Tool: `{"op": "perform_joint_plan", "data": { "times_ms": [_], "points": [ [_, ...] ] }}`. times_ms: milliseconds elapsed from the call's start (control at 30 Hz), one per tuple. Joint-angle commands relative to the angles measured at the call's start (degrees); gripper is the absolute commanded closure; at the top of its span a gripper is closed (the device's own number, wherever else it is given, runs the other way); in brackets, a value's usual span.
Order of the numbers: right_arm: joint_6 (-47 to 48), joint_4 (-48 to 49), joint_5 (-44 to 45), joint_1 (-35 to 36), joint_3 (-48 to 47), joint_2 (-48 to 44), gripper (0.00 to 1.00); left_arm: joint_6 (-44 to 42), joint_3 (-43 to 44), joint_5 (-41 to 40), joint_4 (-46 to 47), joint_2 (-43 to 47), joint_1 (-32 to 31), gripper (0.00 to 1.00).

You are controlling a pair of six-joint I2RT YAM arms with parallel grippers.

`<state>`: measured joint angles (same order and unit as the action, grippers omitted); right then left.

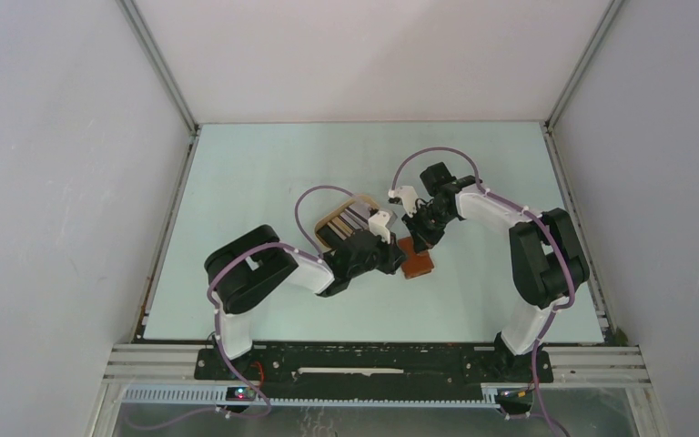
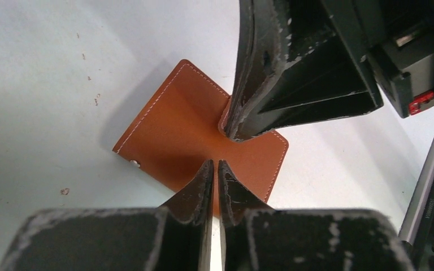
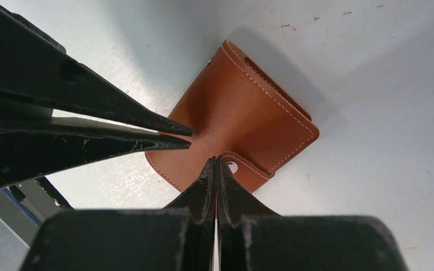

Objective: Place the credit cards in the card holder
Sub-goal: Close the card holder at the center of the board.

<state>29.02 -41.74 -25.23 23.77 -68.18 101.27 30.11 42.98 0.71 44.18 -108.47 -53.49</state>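
Card holder (image 3: 243,118) lies closed on the table (image 3: 384,84). We see our right gripper (image 3: 215,160) pressed together at its snap tab (image 3: 254,172). Our left gripper (image 2: 215,164) is nearly together over its edge.

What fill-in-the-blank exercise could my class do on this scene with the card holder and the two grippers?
1. The card holder lies on the table, not open but ___.
2. The left gripper and the right gripper both have their jaws ___.
3. The right gripper's tips sit at the holder's snap ___.
4. In the top view, the credit cards lie in a tray beside the ___ arm.

Missing words: closed; shut; tab; left.
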Motion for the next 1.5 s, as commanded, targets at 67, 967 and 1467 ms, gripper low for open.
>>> {"op": "perform_joint_plan", "data": {
  "times_ms": [67,967,1467],
  "points": [
    [-0.4,-0.8,-3.6,0.3,-2.2,0.0,0.98,0.2,-3.4,0.2,8.1,3.8,0.0,0.85],
    [3.2,5.2,10.2,4.3,4.5,-7.8,0.51,8.7,-14.3,-8.7,18.0,7.5,0.0,0.77],
    [3.0,5.0,12.3,6.2,4.1,-4.2,0.55,9.4,-11.4,-9.4,14.3,4.1,-0.7,0.77]
  ]
}}
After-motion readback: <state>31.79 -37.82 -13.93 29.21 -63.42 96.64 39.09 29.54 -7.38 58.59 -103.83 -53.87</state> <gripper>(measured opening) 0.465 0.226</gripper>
